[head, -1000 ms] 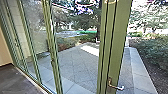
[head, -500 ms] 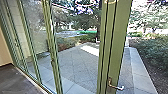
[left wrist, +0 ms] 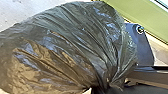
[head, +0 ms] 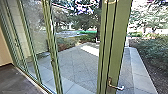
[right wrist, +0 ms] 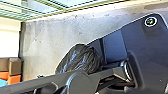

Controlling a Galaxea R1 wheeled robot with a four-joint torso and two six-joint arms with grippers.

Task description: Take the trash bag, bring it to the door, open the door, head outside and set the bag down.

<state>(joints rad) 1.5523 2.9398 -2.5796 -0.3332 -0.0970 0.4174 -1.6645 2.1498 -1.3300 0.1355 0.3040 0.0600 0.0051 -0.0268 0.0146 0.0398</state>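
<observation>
Where the folds bunch tight, the left gripper [left wrist: 106, 87] clamps the trash bag [left wrist: 70, 45], seen against pale floor [right wrist: 52, 37]. In the head view, a green upright [head: 118, 37] stands right of centre, lever handle [head: 117, 87] lower right, paving [head: 77, 60] behind glass.

A cream wall [head: 4, 47] meets a dark floor [head: 17, 80] at one side, next to tall glass panes [head: 37, 37] in green frames [head: 33, 55]. Outside lies grey paving [head: 75, 62] (one patch of it bright with sunlight), edged by a paler strip [head: 142, 72]. Leafy shrubs [head: 152, 47] and trees [head: 85, 20] stand beyond. The right wrist view shows blocky brown [right wrist: 15, 66] and orange furniture [right wrist: 14, 79] near the wall.
</observation>
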